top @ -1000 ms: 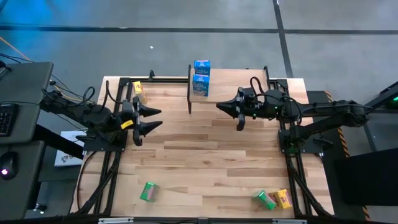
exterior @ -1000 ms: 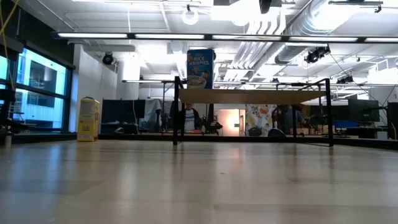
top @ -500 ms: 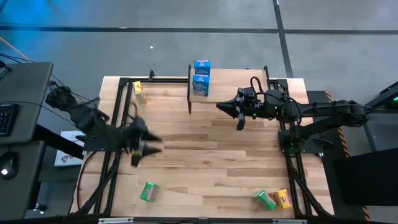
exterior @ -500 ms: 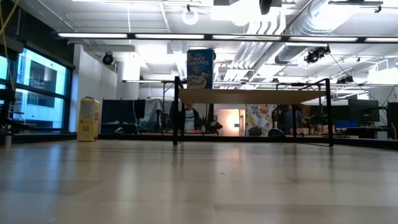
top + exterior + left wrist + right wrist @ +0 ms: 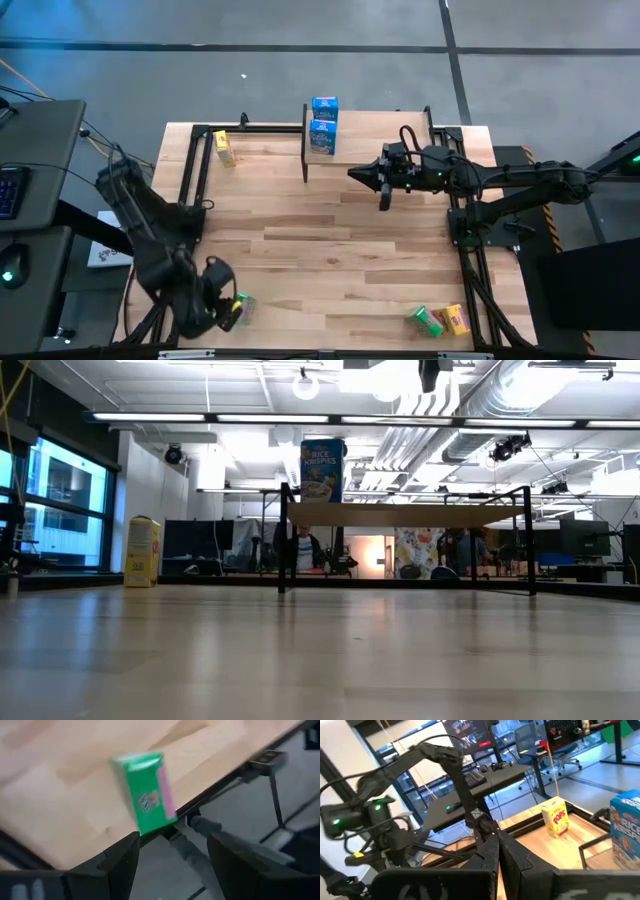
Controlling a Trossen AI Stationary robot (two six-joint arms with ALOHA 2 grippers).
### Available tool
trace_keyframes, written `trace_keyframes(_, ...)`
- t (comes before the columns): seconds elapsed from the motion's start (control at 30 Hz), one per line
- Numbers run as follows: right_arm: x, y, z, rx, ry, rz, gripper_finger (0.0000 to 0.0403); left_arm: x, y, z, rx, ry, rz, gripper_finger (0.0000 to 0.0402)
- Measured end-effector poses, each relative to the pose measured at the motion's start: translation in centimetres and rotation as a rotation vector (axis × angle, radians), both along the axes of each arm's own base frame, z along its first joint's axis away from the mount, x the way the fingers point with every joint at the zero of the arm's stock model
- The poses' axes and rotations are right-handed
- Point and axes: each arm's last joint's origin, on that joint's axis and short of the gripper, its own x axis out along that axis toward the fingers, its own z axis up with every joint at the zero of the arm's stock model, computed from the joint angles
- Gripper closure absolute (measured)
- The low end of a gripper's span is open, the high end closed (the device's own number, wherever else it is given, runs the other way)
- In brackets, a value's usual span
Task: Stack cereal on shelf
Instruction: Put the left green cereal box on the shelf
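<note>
Cereal, green box (image 5: 145,790), lying flat on the surface just ahead of my spread left gripper (image 5: 172,852), placed for pickup; shelf (image 5: 385,128) far off, beside my shut right gripper (image 5: 372,180).

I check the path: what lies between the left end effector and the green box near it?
Nothing: in the left wrist view, the open left end effector faces the green box directly.
</note>
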Motion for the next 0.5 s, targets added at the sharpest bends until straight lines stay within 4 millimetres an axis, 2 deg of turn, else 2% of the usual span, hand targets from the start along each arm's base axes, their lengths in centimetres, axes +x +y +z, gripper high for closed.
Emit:
trace_keyframes(0.2,0.0,-0.2,-0.3,0.056,0.028,-0.073,0.0402,0.0,-1.3,-1.5,0.023,0.034,0.094,0.0177)
trace_keyframes(0.5,0.0,-0.2,-0.5,0.056,0.041,-0.086,0.0402,0.3,-1.3,-1.8,0.051,0.033,0.050,0.0177)
